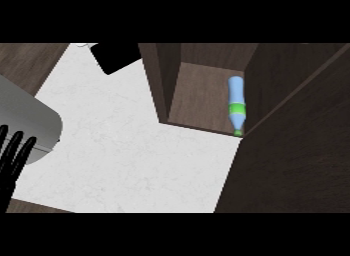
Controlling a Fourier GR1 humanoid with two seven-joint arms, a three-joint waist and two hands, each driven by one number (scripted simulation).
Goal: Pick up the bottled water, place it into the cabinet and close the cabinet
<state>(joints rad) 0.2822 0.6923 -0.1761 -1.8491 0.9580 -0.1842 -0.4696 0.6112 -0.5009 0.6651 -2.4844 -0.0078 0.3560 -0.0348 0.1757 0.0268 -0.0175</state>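
Lying inside cabinet (207,95), bottled water (237,102), far from left hand (4,160)

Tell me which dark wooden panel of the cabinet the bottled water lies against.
The bottled water lies against the right-hand wall panel, not the left wall panel.

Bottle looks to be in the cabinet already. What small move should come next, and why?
Probably swing the dark wooden cabinet door shut. The blue plastic water bottle with the green label already lies on the cabinet shelf, the door stands open beside it, and the left hand rests open at the left edge.
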